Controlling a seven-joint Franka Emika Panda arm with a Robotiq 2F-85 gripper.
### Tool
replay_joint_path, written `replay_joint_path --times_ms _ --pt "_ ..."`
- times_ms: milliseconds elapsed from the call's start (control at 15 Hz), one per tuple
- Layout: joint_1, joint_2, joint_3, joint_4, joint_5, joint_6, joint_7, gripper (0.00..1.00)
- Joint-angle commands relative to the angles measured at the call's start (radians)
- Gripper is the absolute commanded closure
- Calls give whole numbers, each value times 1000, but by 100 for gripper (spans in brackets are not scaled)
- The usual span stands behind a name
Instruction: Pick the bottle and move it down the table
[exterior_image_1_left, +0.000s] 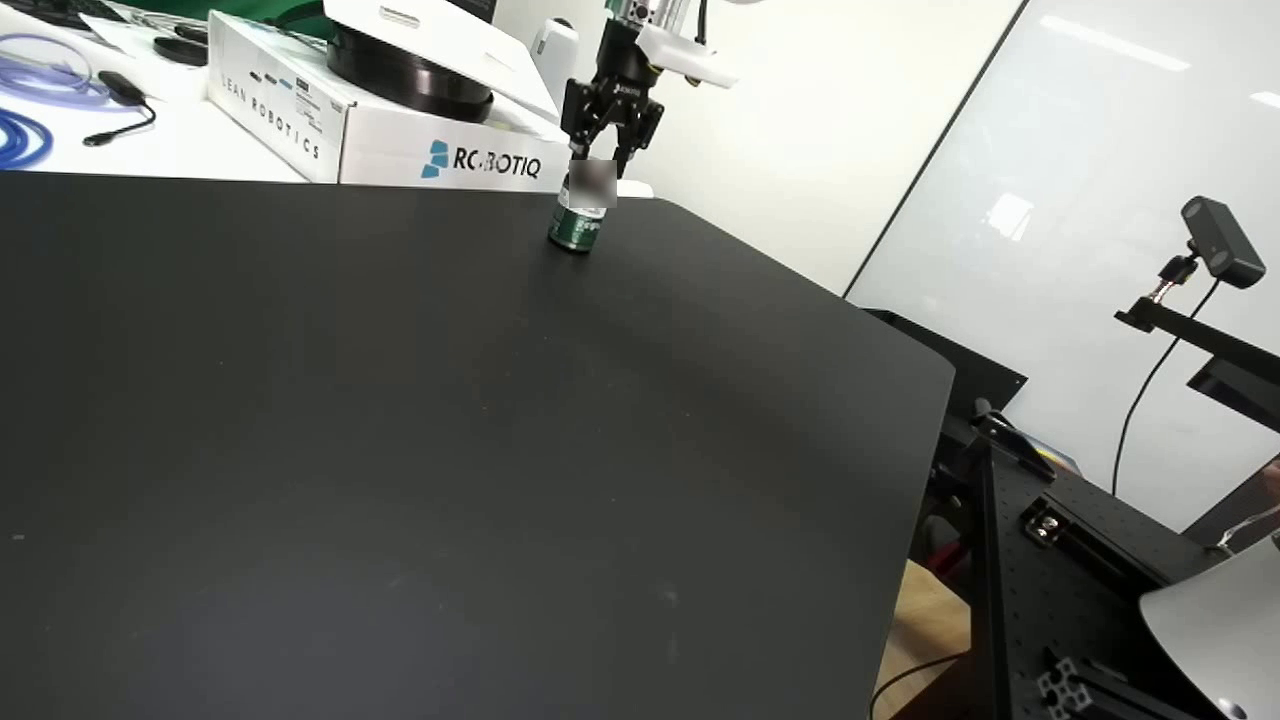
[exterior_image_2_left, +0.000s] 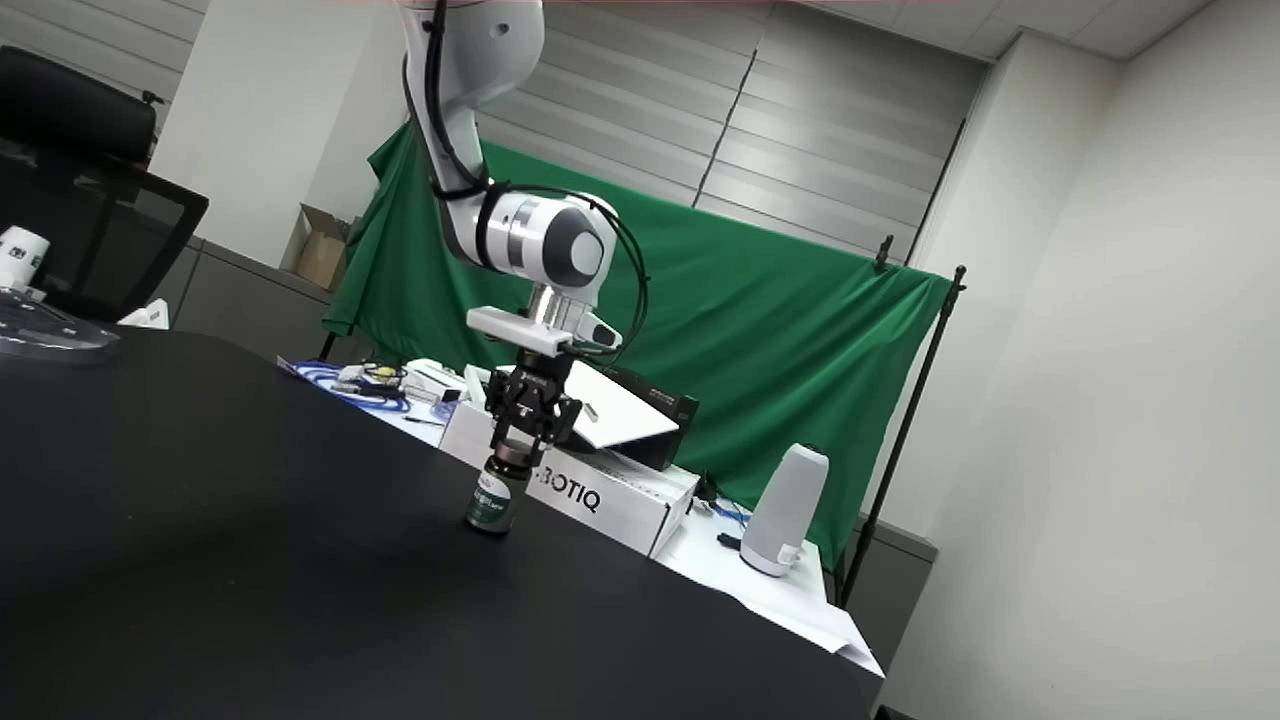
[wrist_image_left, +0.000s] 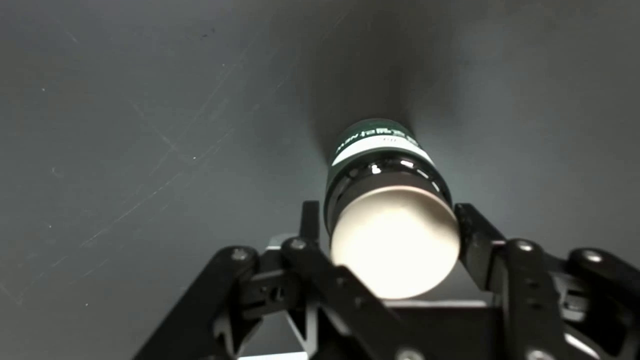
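The bottle (exterior_image_1_left: 575, 228) stands on the black table (exterior_image_1_left: 420, 420) near its far edge. It is dark green with a pale label; it also shows in an exterior view (exterior_image_2_left: 492, 502) and in the wrist view (wrist_image_left: 385, 165), where its cap top glares bright. A blurred patch covers its upper part in an exterior view. My gripper (exterior_image_1_left: 600, 160) is straight above it, pointing down, with its fingers on either side of the cap. In the wrist view the gripper (wrist_image_left: 388, 212) has its right finger against or very near the cap and a narrow gap at the left finger.
A white Robotiq box (exterior_image_1_left: 450, 155) with a black round object and a white panel on it stands just beyond the table's far edge. Blue cables (exterior_image_1_left: 25, 140) lie on the white surface behind. A clear round dish (exterior_image_2_left: 50, 330) sits at the table's far left in an exterior view.
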Motion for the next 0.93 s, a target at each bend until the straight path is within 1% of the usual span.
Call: replay_joint_path --times_ms 0,67,333,600,733,867 --pt "-6 -16 6 7 16 -6 8 61" --pt "-6 -30 7 2 19 -18 6 64" --pt "3 -118 10 -35 18 -69 -3 64" --pt "23 -241 17 -82 5 -107 -19 64" --pt "39 -315 16 -141 -13 -120 -35 64" --pt "47 -410 17 -241 -35 -124 -62 64"
